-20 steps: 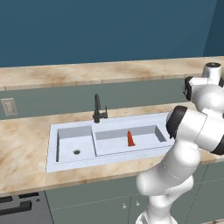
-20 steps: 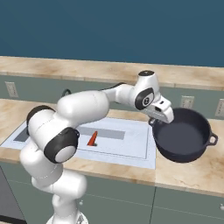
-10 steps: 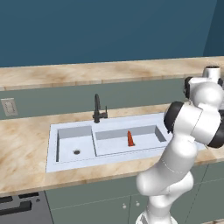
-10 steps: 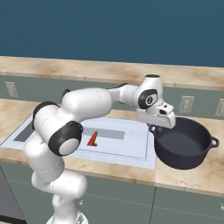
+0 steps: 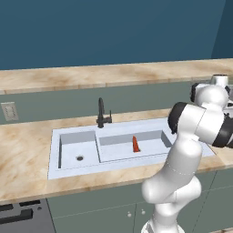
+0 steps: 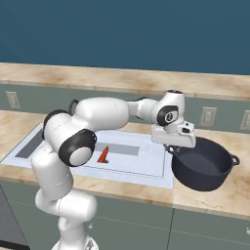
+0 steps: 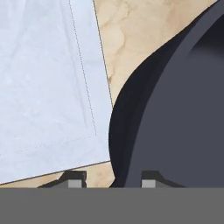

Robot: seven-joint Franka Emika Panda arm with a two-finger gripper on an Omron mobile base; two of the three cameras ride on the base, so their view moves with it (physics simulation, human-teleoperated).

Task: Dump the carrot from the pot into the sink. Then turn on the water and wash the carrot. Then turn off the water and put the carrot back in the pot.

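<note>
While my elbow blocks the sink's right end in left base view, carrot stands upright in the wider basin beside the faucet. Right base view: gripper at the pot's left rim, above the counter; clamped, I think. Hand view: rim between fingertips, pot cropped.

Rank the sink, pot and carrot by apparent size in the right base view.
1. sink
2. pot, though it sits nearer the camera, which enlarges it
3. carrot, clearly smallest
</note>
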